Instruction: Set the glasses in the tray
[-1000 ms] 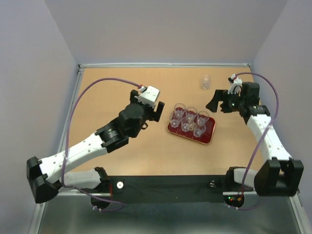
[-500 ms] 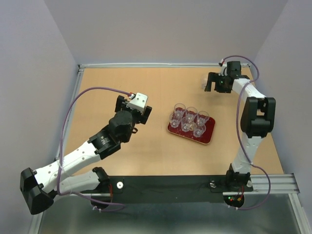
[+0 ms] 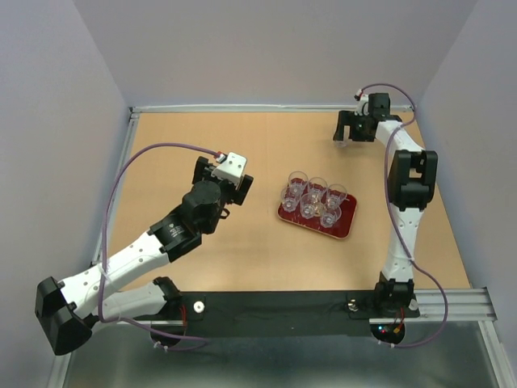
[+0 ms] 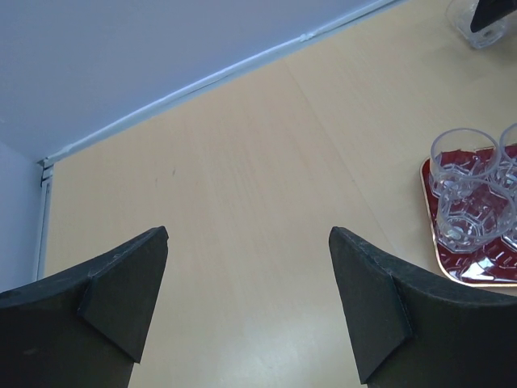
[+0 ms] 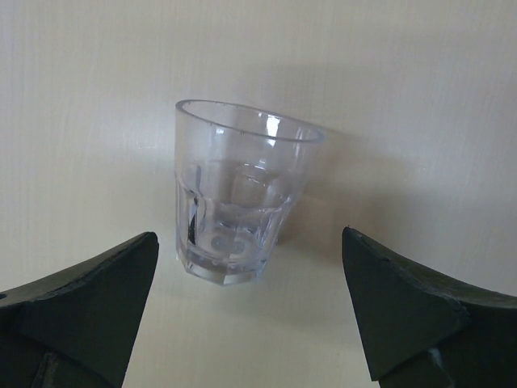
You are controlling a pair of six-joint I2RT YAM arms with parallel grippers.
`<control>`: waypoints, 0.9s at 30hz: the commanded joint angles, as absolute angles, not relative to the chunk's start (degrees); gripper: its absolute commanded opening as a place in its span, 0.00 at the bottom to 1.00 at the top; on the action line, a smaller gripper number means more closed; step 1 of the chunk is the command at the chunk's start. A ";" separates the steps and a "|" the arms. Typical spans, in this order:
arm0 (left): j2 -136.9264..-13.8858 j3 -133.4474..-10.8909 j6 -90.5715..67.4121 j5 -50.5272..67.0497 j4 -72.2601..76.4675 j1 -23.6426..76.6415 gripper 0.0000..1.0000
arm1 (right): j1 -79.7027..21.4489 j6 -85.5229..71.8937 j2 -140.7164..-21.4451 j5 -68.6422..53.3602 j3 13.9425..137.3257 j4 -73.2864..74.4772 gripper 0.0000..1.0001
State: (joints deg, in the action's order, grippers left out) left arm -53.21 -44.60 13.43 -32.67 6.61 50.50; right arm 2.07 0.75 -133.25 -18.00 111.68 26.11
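Glasses (image 3: 313,199), six of them, stand upright in two rows in the tray (image 3: 348,233), near the middle of the table (image 3: 202,137) on the overhead view. The last glass (image 5: 234,190) is at the far side. From up here my right gripper (image 3: 348,129) covers it almost entirely, so I can't judge clearance from above. My left gripper (image 3: 223,179) hangs just left of the tray, jaws spread wide and holding nothing.

On the left wrist view, one corner of the tray and two glasses show at the right edge. A third is cut by the frame and the rest of the tray is out of shot. The last glass is only a sliver in the top right corner, with a dark finger of the other arm in front of it. This arm sits near the tray, so a careless sweep to the right could knock the packed glasses.

On the right wrist view, the last glass stands upright on bare table, framed between my two fingers. They are fully spread and touch nothing. I can't tell whether it is already between them or just ahead. Closing off-centre or too near the rim could tip or skid this slick tumbler. The tray looks crowded, so lowering a seventh could clip a neighbour.
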 commanded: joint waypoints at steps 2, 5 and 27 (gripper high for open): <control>-53.35 -45.53 13.27 -31.47 8.96 50.19 0.93 | 0.71 -1.58 -135.87 -16.62 116.36 24.43 1.00; -53.44 -45.61 13.18 -31.38 8.88 50.19 0.93 | 0.09 -2.37 -137.63 -14.60 118.12 23.82 1.00; -52.12 -46.05 6.16 -18.04 11.16 42.99 0.93 | -0.71 7.81 -126.06 -13.86 106.54 20.31 0.25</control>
